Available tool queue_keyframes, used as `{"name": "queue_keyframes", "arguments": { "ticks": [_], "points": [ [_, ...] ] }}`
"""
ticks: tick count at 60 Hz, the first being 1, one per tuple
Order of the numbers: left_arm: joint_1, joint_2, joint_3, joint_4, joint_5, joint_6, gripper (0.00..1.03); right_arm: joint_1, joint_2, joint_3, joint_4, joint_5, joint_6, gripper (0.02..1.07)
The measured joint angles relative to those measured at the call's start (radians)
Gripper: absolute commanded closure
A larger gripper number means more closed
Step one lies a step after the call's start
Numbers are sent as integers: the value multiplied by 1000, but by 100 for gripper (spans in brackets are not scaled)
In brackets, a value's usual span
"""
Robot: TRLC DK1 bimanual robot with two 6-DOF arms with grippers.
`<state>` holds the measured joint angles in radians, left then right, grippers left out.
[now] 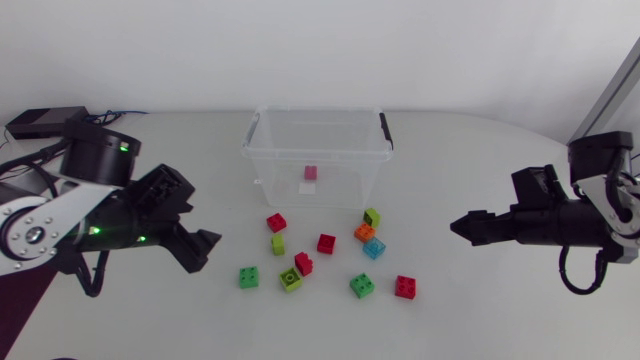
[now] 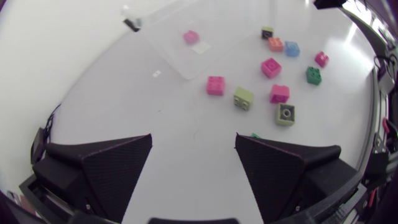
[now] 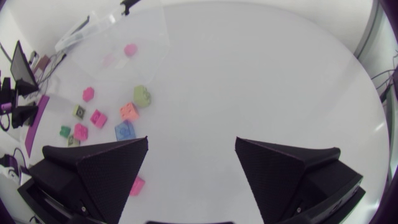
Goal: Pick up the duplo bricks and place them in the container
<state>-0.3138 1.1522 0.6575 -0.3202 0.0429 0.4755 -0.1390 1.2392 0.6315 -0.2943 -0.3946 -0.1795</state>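
Note:
The clear container (image 1: 262, 163) stands at the table's back middle with one pink brick (image 1: 310, 172) inside. Several duplo bricks lie in front of it: red (image 1: 276, 222), lime (image 1: 278, 243), green (image 1: 248, 277), orange (image 1: 364, 232), light blue (image 1: 374, 248). My left gripper (image 1: 203, 252) hovers open just left of the green brick. In the left wrist view nothing lies between its fingers (image 2: 118, 163); a red brick (image 2: 215, 85) and a lime one (image 2: 243, 98) lie ahead. My right gripper (image 1: 462, 226) is open and empty, right of the cluster, with the orange brick (image 3: 129, 111) ahead of it.
Cables and a dark box (image 1: 40, 122) sit at the back left behind my left arm. Bare table stretches between the bricks and my right gripper. Another red brick (image 3: 137, 185) lies beside one finger of my right gripper.

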Motion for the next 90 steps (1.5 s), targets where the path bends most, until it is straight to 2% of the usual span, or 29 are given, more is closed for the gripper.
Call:
{"name": "queue_keyframes", "arguments": {
  "ticks": [4,13,30,32,35,48,55,58,61,81,84,90],
  "points": [
    [-29,41,-2,-12,55,92,8,0,50,42,-70,-26,-118,6],
    [-41,123,-4,4,103,240,9,9,39,47,-118,-48,-328,6],
    [-29,290,-4,6,205,410,12,131,61,51,-204,-50,-477,6],
    [-28,302,-4,6,222,424,17,146,61,51,-204,-50,-483,7],
    [-26,323,2,4,249,446,18,165,62,51,-204,-50,-497,7],
    [-26,425,60,-11,262,493,27,235,91,51,-208,-40,-532,7],
    [-29,453,74,-27,271,507,49,290,103,49,-207,-2,-553,7],
    [-32,467,82,-46,274,517,63,316,113,46,-205,13,-559,10],
    [-37,483,90,-73,277,529,66,341,124,37,-198,33,-567,12],
    [-41,484,92,-111,297,547,73,414,201,-4,-110,92,-585,17],
    [-41,473,92,-120,302,547,73,422,215,-10,-92,105,-585,25],
    [-40,437,92,-135,314,547,73,432,239,-19,-72,111,-585,33]
  ]
}}
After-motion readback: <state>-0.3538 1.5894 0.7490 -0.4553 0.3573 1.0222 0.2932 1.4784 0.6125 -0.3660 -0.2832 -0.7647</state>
